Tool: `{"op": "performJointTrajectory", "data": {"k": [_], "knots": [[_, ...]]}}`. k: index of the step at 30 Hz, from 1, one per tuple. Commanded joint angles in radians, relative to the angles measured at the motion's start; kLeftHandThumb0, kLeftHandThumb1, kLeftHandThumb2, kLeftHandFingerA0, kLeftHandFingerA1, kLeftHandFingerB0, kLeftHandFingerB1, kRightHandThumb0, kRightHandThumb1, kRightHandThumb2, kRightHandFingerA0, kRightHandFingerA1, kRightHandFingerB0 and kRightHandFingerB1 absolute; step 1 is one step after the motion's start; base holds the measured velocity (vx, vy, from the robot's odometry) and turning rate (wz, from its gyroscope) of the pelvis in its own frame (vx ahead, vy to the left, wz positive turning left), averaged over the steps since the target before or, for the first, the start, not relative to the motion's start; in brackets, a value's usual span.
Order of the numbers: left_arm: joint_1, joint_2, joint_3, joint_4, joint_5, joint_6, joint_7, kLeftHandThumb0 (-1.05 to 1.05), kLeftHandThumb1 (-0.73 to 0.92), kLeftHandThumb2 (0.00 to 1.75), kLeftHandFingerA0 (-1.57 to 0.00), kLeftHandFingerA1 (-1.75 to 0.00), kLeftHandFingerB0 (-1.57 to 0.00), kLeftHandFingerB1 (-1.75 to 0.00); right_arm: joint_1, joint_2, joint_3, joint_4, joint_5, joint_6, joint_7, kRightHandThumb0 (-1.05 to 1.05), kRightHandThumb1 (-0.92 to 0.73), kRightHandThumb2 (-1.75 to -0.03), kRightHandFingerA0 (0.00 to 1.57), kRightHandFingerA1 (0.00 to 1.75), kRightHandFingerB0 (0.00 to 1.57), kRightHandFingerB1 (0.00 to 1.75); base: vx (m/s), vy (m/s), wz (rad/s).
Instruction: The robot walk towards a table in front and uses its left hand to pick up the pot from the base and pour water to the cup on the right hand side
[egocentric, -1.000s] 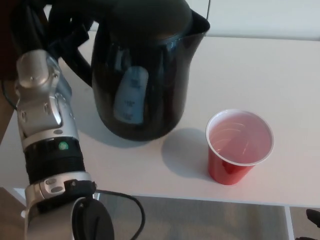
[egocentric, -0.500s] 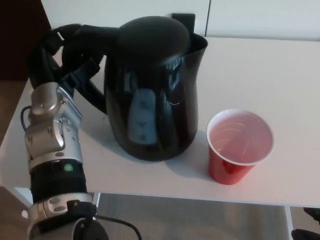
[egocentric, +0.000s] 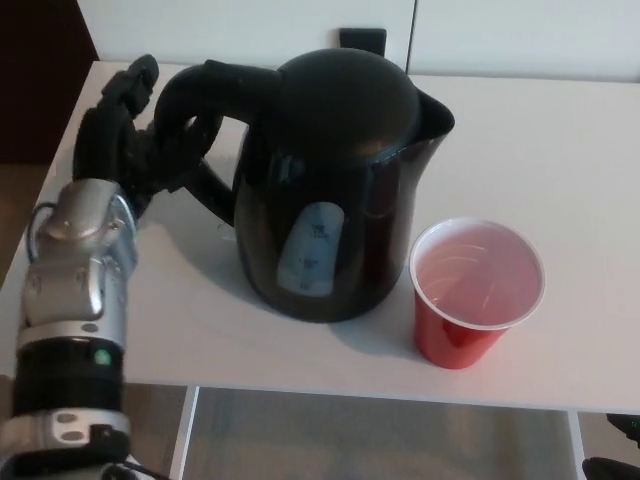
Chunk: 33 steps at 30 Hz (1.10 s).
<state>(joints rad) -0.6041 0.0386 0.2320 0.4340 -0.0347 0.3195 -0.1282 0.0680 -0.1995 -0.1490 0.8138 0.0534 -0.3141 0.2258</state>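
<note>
The left hand (egocentric: 135, 140) has its fingers (egocentric: 128, 90) open at the handle of the black pot (egocentric: 335, 190), which stands upright on the white worktop (egocentric: 560, 140), lid shut. Beyond the pot from the fingers, just beside it, the red cup (egocentric: 478, 292) holds clear water.

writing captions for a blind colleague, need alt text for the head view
The robot's left hand is open at the handle of a black kettle standing on a white table, spout pointing right. A red cup with a white inside stands just right of the kettle, near the table's front edge.
</note>
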Motion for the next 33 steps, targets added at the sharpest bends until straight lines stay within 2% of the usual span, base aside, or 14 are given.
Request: {"op": "performJointTrajectory", "data": {"k": [1, 3, 4, 5, 13, 14, 16, 17, 18, 19, 25, 26, 29, 33], "knots": [[-0.092, 0.308, -0.185, 0.066, 0.05, 0.03, -0.419, -0.75, 0.46, 0.55, 0.0, 0.0, 0.0, 0.0, 0.0, -0.017, -0.018, -0.022, 0.018, -0.006, 0.001, -0.66, -0.49, -0.83, 0.35, 0.57, 0.15, 0.46, 0.0, 0.0, 0.0], [-0.113, 0.364, -0.219, 0.078, 0.064, 0.037, -0.461, -0.73, 0.46, 0.55, 0.0, 0.0, 0.0, 0.0, -0.004, -0.015, -0.021, -0.026, 0.025, 0.004, 0.005, -0.64, -0.49, -0.82, 0.34, 0.56, 0.15, 0.45, 0.0, 0.0, 0.0], [-0.125, 0.402, -0.228, 0.091, 0.061, 0.03, -0.49, -0.67, 0.38, 0.68, 0.0, 0.0, 0.0, 0.0, -0.007, -0.015, -0.022, -0.027, 0.029, 0.006, 0.01, -0.63, -0.5, -0.82, 0.32, 0.56, 0.13, 0.45, 0.0, 0.0, 0.0], [-0.133, 0.428, -0.234, 0.102, 0.061, 0.025, -0.508, -0.64, 0.43, 0.54, 0.0, 0.0, 0.0, 0.0, -0.008, -0.017, -0.021, -0.026, 0.027, 0.004, 0.01, -0.63, -0.49, -0.81, 0.32, 0.56, 0.13, 0.45, 0.0, 0.0, 0.0], [-0.145, 0.576, -0.239, 0.097, -0.015, 0.005, -0.657, -0.7, 0.43, 0.54, 0.0, 0.0, 0.0, 0.0, -0.024, -0.02, -0.023, -0.018, 0.028, 0.006, 0.01, -0.61, -0.47, -0.8, 0.33, 0.58, 0.15, 0.45, 0.0, 0.0, 0.0], [-0.128, 0.606, -0.234, 0.062, -0.03, -0.007, -0.686, -0.73, 0.42, 0.74, 0.0, 0.0, 0.0, 0.0, -0.029, -0.022, -0.024, -0.018, 0.029, 0.008, 0.013, -0.6, -0.47, -0.79, 0.34, 0.58, 0.14, 0.45, 0.0, 0.0, 0.0], [-0.096, 0.654, -0.231, -0.004, -0.047, -0.025, -0.726, -0.75, 0.42, 0.76, 0.0, 0.0, 0.0, 0.0, -0.041, -0.025, -0.023, -0.008, 0.026, 0.004, 0.016, -0.63, -0.46, -0.79, 0.35, 0.59, 0.14, 0.45, 0.0, 0.0, 0.0], [-0.091, 0.664, -0.233, -0.014, -0.049, -0.034, -0.734, -0.75, 0.42, 0.76, 0.0, 0.0, 0.0, 0.0, -0.043, -0.026, -0.022, -0.007, 0.025, 0.004, 0.016, -0.63, -0.46, -0.79, 0.35, 0.59, 0.14, 0.45, 0.0, 0.0, 0.0], [-0.08, 0.677, -0.23, -0.032, -0.057, -0.042, -0.749, -0.73, 0.45, 0.55, 0.0, 0.0, 0.0, 0.0, -0.042, -0.027, -0.02, -0.006, 0.022, -0.001, 0.018, -0.6, -0.57, -0.57, 0.39, 0.54, 0.19, 0.37, 0.0, 0.0, 0.0], [-0.064, 0.692, -0.227, -0.06, -0.068, -0.044, -0.765, -0.76, 0.45, 0.54, 0.0, 0.0, 0.0, 0.0, -0.04, -0.027, -0.02, -0.008, 0.023, 0.001, 0.019, -0.64, -0.45, -0.79, 0.32, 0.58, 0.13, 0.45, 0.0, 0.0, 0.0], [-0.019, 0.755, -0.256, -0.143, -0.065, -0.072, -0.818, -0.81, 0.47, 0.54, 0.0, 0.0, 0.0, 0.0, -0.028, -0.016, -0.021, -0.022, 0.031, 0.011, 0.022, -0.62, -0.43, -0.77, 0.29, 0.56, 0.12, 0.45, 0.0, 0.0, 0.0], [-0.017, 0.767, -0.271, -0.148, -0.05, -0.096, -0.824, -0.73, 0.47, 0.55, 0.0, 0.0, 0.0, 0.0, -0.027, -0.017, -0.023, -0.023, 0.031, 0.011, 0.019, -0.56, -0.53, -0.55, 0.39, 0.52, 0.18, 0.37, 0.0, 0.0, 0.0], [-0.022, 0.782, -0.304, -0.172, -0.022, -0.117, -0.824, -0.56, 0.41, 0.53, 0.0, 0.0, 0.0, 0.0, -0.029, -0.017, -0.034, -0.028, 0.043, 0.016, 0.019, -0.57, -0.51, -0.55, 0.4, 0.54, 0.18, 0.37, 0.0, 0.0, 0.0], [0.009, 0.78, -0.341, -0.265, 0.004, -0.115, -0.779, -0.56, 0.35, 0.64, 0.0, 0.0, 0.0, 0.0, -0.043, -0.015, -0.036, -0.023, 0.036, 0.016, 0.009, -0.53, -0.52, -0.55, 0.4, 0.53, 0.19, 0.36, 0.0, 0.0, 0.0]]}}
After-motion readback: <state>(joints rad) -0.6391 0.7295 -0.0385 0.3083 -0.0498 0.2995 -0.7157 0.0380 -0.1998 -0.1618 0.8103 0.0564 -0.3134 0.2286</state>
